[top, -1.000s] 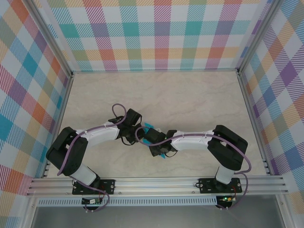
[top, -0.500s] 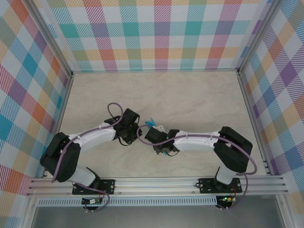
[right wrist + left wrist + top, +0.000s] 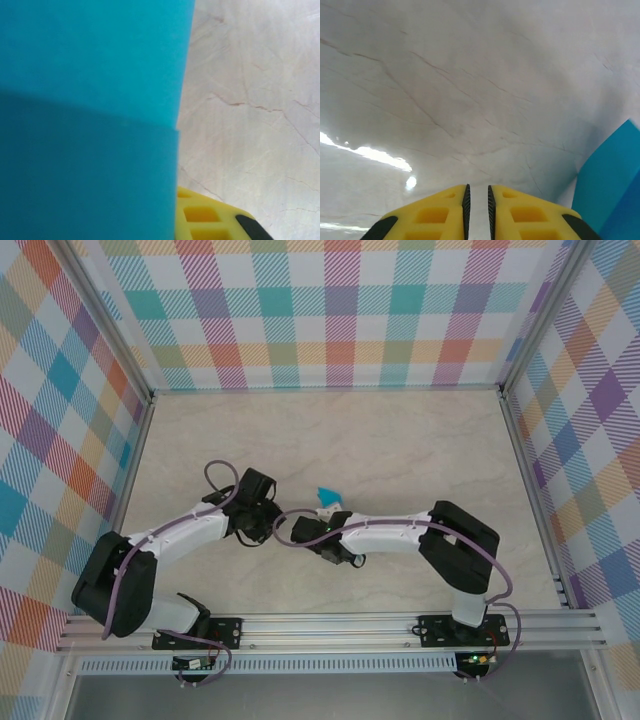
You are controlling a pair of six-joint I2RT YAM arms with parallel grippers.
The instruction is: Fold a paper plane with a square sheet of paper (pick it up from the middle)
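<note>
Pinching the creased paper (image 3: 90, 125) upright, the right gripper (image 3: 324, 510) draws it rightward, likely for folding; the left gripper (image 3: 477, 200) (jaws together, empty) hovers beside.

The left arm (image 3: 180, 530) and right arm (image 3: 400, 533) are stretched low and inward, the left gripper (image 3: 477, 189) closed to a slit, the right gripper (image 3: 325, 513) largely hidden, possibly clamped.

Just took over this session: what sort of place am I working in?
Likely a lab test cell, not a home: marble-look table fenced by aluminium rails, plaid backdrop panels on three sides.
</note>
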